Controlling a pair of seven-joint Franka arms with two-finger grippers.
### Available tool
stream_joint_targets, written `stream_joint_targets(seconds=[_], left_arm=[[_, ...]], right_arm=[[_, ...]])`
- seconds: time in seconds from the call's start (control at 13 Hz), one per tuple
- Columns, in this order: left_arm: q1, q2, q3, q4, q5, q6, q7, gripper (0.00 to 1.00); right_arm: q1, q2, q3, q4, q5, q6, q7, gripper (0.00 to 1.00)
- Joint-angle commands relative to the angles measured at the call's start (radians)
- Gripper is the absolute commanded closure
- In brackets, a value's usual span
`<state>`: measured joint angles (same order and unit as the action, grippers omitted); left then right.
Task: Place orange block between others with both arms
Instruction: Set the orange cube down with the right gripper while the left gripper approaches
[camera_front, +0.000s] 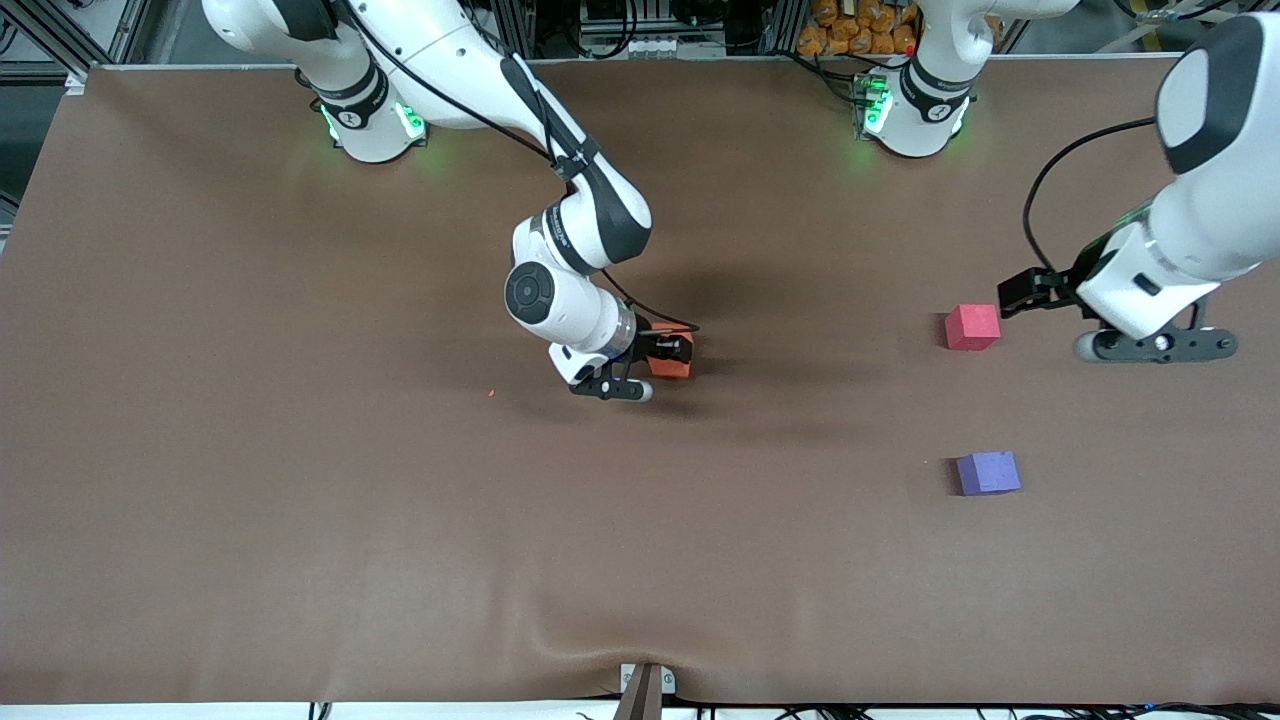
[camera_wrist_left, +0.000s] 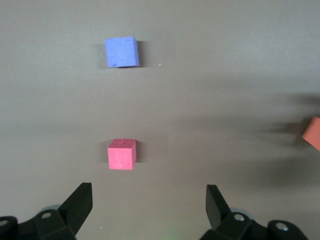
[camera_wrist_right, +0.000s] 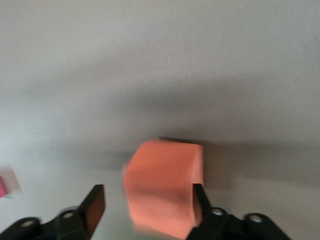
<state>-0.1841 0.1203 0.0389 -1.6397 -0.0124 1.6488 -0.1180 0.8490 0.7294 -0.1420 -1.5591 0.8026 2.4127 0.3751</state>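
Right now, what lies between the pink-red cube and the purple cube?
Nothing: bare table between the pink-red cube and the purple cube, shown in front and left wrist views.

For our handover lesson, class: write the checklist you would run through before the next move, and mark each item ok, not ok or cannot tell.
1. Orange block between the right gripper fingers, which stand apart: ok.
2. Orange block resting on the table: cannot tell.
3. Left gripper open, over the table beside the pink-red cube: ok.
4. Gap between pink-red cube and purple cube free: ok.
5. Orange block in that gap: not ok.
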Motion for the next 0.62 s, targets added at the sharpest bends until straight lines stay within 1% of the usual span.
stream_joint_targets(seconds=[0.0,0.08,0.15,0.31,0.46,0.54], left_arm=[[0.000,0.019,-0.025,-0.002,-0.003,0.028,-0.006,0.00],[0.000,0.027,-0.030,-0.002,-0.003,0.035,-0.006,0.00],[-0.002,0.036,-0.033,0.000,-0.004,0.040,-0.006,0.00],[-0.009,0.059,-0.066,0.000,-0.004,0.048,-0.041,0.00],[-0.026,0.090,-0.109,0.001,-0.001,0.084,-0.177,0.00],[-0.046,0.110,-0.120,0.001,-0.001,0.104,-0.256,0.00]], right_arm=[[-0.042,-0.030,-0.001,0.017,0.015,-0.071,-0.010,0.00],[-0.069,-0.054,-0.001,0.017,0.009,-0.134,-0.008,0.00],[-0.102,-0.094,-0.001,0.016,-0.015,-0.206,-0.007,0.00],[-0.194,-0.178,-0.001,0.019,-0.148,-0.392,-0.007,0.00],[-0.279,-0.275,0.001,0.020,-0.282,-0.562,-0.010,0.00],[-0.329,-0.316,0.002,0.024,-0.331,-0.646,-0.011,0.00]])
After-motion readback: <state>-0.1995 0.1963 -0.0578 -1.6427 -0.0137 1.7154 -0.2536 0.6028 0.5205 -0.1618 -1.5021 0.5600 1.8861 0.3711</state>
